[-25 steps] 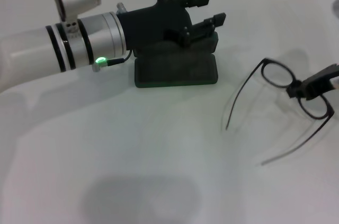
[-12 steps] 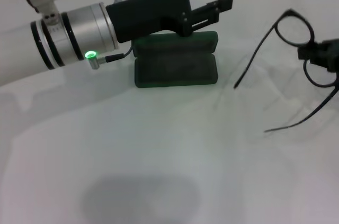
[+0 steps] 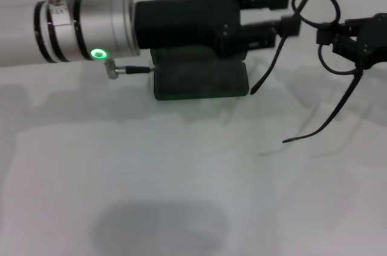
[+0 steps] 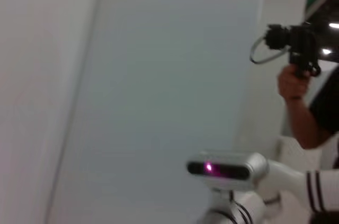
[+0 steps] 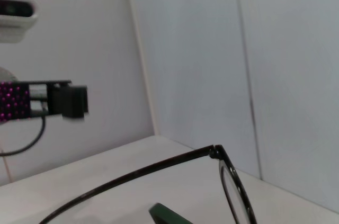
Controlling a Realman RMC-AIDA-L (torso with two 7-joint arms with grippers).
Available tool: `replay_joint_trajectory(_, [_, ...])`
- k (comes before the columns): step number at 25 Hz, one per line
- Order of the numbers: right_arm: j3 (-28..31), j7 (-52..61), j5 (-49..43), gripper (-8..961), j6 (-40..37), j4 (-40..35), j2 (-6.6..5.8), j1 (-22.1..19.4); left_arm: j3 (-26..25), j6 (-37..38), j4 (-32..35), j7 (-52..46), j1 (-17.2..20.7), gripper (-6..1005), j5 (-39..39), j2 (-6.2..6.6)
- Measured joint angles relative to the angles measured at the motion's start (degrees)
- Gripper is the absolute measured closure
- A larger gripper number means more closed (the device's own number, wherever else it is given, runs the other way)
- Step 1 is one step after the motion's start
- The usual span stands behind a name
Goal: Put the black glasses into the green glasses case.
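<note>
Two grippers are up: the right gripper (image 3: 338, 37), clamped on the black glasses (image 3: 314, 8), carries them aloft at 3 o'clock of the green glasses case (image 3: 202, 80). The left gripper (image 3: 283, 11) hovers spread over the case (lid hidden). Next: the left gripper taking hold of the glasses in the air, I judge.

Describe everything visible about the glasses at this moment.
The glasses have a thin black frame, rounded clear lenses and long, slim, curved temples, both unfolded and hanging down. The right tool holds them by the frame in the air, right of the case. They touch nothing else.
</note>
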Motion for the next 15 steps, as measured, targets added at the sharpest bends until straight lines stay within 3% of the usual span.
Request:
replay_joint_trajectory(3, [-0.34,-0.73,-0.14,840,-0.91,0.04,0.42,0.72,-0.06,0.05,-0.15,-1.43,-1.05,465,3.11,-0.41])
replay_joint_trajectory(4, [-0.4,-0.82,-0.14,840,-1.43,-0.15,0.56,0.83,-0.08,0.04,-0.47,-2.61,-2.27,465,6.34,-1.13])
replay_joint_trajectory(9, [-0.43,-0.91,-0.14,840,-3.52,0.01,0.69,1.53,-0.05,0.03,-0.64,-3.19,-3.21,465,8.88,-2.16])
replay_joint_trajectory(15, [-1.2,-0.75,-0.17,840,-7.01,0.31,0.84,2.13,-0.26,-0.2,-0.67,-2.86,-3.33,465,9.26,-2.53])
